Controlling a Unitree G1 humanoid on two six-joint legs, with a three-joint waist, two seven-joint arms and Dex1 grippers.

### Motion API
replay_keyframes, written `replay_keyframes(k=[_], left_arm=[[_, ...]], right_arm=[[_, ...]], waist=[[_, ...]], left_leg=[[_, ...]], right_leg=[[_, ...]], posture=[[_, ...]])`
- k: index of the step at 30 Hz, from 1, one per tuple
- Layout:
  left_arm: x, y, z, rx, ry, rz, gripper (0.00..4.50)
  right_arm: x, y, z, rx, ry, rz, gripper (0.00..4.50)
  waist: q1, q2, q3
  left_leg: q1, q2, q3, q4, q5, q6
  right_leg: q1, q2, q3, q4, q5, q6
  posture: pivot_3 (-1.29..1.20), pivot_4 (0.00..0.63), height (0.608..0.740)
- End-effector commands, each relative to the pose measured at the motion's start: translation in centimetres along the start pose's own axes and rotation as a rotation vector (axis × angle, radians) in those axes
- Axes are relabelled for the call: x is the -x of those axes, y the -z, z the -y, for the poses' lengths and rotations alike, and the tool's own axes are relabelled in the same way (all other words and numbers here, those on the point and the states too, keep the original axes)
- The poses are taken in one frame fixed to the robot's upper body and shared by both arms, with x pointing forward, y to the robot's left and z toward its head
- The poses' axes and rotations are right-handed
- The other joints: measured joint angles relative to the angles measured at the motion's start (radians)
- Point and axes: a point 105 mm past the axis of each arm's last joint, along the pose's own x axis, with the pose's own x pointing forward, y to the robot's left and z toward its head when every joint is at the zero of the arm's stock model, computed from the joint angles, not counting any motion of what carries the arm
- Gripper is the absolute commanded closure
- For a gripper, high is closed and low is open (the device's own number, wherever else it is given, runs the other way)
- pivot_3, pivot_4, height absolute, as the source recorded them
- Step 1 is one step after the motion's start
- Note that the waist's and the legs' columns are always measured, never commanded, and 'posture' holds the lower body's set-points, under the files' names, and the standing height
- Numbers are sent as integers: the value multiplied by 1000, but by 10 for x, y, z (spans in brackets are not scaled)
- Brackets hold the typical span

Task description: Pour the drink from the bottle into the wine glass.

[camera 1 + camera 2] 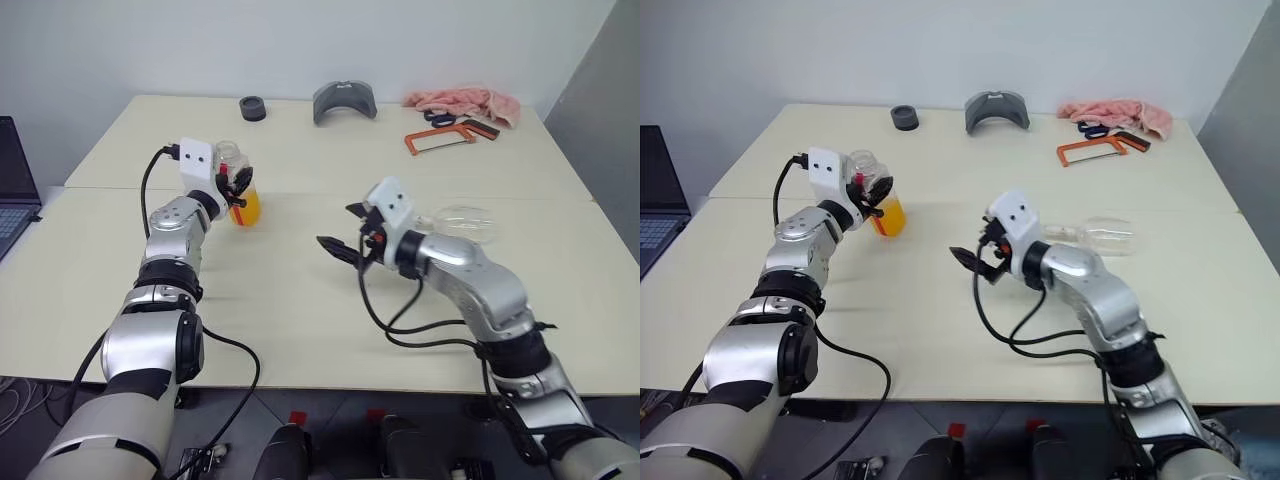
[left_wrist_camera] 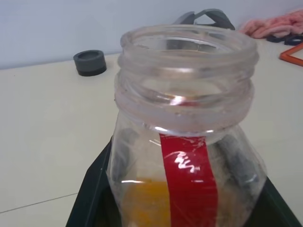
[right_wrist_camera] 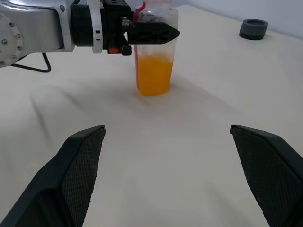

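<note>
Bottle (image 1: 241,192), uncapped and upright on the table (image 1: 300,300), clamped in the left gripper (image 1: 238,187); drink (image 3: 154,74) fills its lower half. Glass (image 1: 462,222) lies toppled behind the right gripper (image 1: 345,238), whose jaws gape empty. Advisable: right the glass before tilting.

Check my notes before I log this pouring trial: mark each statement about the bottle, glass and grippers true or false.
1. The left gripper is shut on the bottle. True.
2. The bottle still wears its cap. False: its mouth is open.
3. The wine glass stands upright. False: it lies on its side on the table.
4. The right gripper is open and empty. True.
5. The bottle holds orange drink. True.
</note>
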Motion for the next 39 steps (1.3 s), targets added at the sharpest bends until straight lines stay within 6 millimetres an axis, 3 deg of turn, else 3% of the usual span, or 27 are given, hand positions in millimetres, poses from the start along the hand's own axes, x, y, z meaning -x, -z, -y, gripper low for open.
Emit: replay_keyframes(k=[1, 6, 14, 15, 31, 39], left_arm=[[0, -20, -11, -19, -53, 63, 2784], [2, -10, -16, 1, -111, 45, 2784], [2, 0, -13, 60, -116, 40, 110], [2, 1, -12, 57, -111, 38, 21], [22, 44, -12, 20, -132, -21, 21], [42, 71, -4, 7, -94, -70, 21]], right_arm=[[-7, -13, 0, 57, 6, 36, 0], [-12, -14, -6, 65, -17, 43, 0], [-12, -18, -8, 60, -14, 56, 0], [-11, -18, -8, 58, -12, 56, 0], [11, 11, -20, 17, 5, -6, 0], [36, 31, -19, -35, 43, -55, 0]], waist=[[-1, 0, 0], [-8, 0, 0], [-9, 0, 0], [-9, 0, 0], [-8, 0, 0], [-8, 0, -1]], left_leg=[[0, 0, 0, 0, 0, 0], [0, 0, -1, 0, 0, 0], [0, 0, -1, 0, 0, 0], [0, 0, -1, 0, 0, 0], [0, 0, -2, 0, 0, 0], [1, 1, -2, -1, 0, 1]], right_leg=[[0, 0, 0, 0, 0, 0], [-1, 1, 0, 1, 0, 0], [-1, 1, 0, 2, 0, 0], [-1, 1, 0, 2, 0, 0], [-2, 1, 0, 2, 0, 0], [-1, 1, 0, 2, 0, 0]], posture=[[0, 150, 740], [0, 150, 740], [0, 150, 740], [0, 150, 740], [0, 150, 740], [0, 150, 740]])
